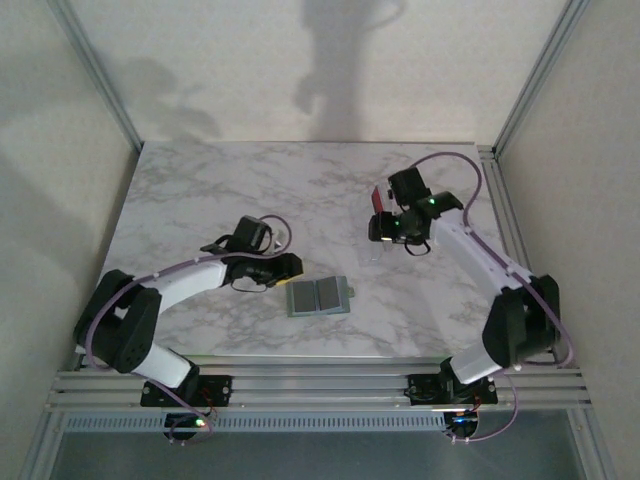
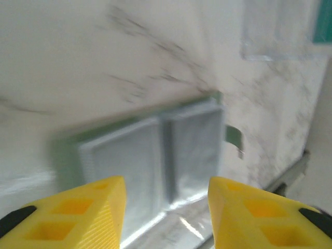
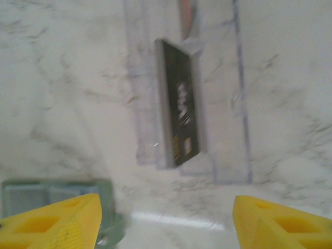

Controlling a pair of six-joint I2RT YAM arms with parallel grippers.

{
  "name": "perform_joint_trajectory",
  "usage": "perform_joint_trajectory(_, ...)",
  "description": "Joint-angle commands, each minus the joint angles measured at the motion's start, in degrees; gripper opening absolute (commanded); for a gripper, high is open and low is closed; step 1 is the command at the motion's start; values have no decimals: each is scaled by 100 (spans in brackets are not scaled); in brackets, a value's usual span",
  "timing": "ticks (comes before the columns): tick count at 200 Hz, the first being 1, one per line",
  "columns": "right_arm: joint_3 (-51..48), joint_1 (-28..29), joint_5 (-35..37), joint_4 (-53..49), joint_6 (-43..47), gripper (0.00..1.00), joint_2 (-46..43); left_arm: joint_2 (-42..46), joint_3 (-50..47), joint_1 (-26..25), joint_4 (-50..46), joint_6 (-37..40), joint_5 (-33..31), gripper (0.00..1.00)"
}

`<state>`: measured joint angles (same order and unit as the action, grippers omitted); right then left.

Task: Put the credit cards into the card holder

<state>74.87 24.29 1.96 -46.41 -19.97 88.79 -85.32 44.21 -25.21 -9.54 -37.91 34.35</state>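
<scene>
The card holder (image 1: 318,297) lies open and flat on the marble table, grey-green with a small snap tab (image 2: 234,138) on one side. My left gripper (image 1: 288,267) hovers just left of it, open, with the holder (image 2: 155,155) showing between the yellow fingers and nothing held. My right gripper (image 1: 384,230) hangs open over the right half of the table. Ahead of it a dark-faced credit card (image 3: 179,110) stands in a clear plastic stand (image 3: 223,104). A red card (image 1: 376,199) sticks up beside the right gripper. A teal card (image 2: 322,21) peeks in by the stand.
The clear stand (image 2: 280,31) lies right of the card holder (image 3: 52,194). Metal frame rails (image 1: 320,385) run along the table's near edge, and upright posts stand at the back corners. Bare marble lies at the back and to the left.
</scene>
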Motion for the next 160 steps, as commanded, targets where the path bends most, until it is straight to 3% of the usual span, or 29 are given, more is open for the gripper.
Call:
perform_joint_trajectory(1, 517, -16, 794, -637, 405, 69, 465, 294, -262, 314, -517, 217, -840, 48)
perform_joint_trajectory(31, 1171, -21, 1087, -782, 656, 72, 1089, 537, -377, 468, -803, 351, -1610, 64)
perform_joint_trajectory(109, 3616, -150, 1594, -1122, 1241, 76, 3186, 516, -593, 579, -850, 485, -1435, 65)
perform_joint_trajectory(160, 3901, -195, 2496, -1253, 1476, 74, 3590, 694, -687, 588, -1058, 583, -1429, 65)
